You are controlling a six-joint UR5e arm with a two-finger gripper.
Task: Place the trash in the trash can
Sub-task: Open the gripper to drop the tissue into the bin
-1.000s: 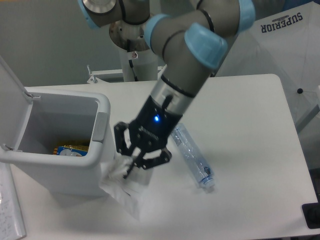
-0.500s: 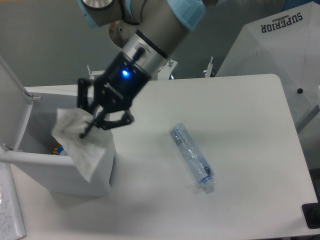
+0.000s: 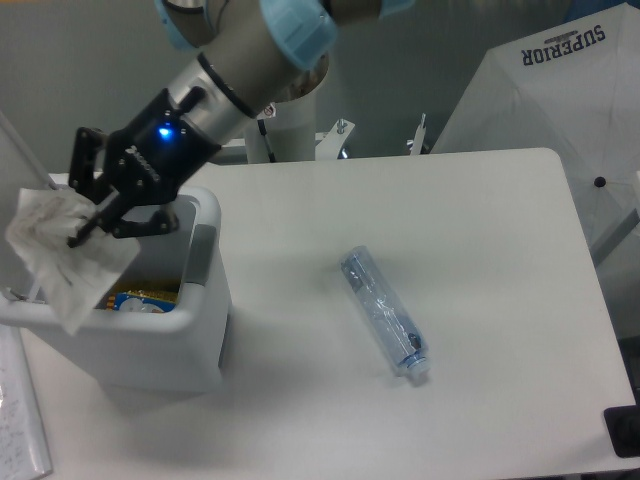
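Jaws: closed on the wrapper, pinching its upper part, with the rest of the sheet hanging below.
Gripper [image 3: 85, 212]: black, with a blue light lit on its body, above the left part of the bin's open mouth, tilted down to the left.
Wrapper [image 3: 62, 255]: crumpled, whitish, held in the air over the bin's near-left rim; its lower corner hangs in front of the near wall.
Bin [image 3: 195, 320]: pale grey-white, standing at the left end of the bench, open at the top; something with blue and yellow print lies inside at the bottom.
Lid: a pale panel at the far left edge, raised; only a strip of it shows.
Bottle [image 3: 385, 312]: clear, lying on its side on the bench, right of the bin and well apart from it, cap end toward the near right, bluish label near that end.
Bench [image 3: 480, 250]: white, with rounded corners.
Arm [image 3: 240, 60]: grey with pale blue joint caps, reaching in from the top.
White fabric [image 3: 560, 90]: at the far right, printed "SUPERIOR".
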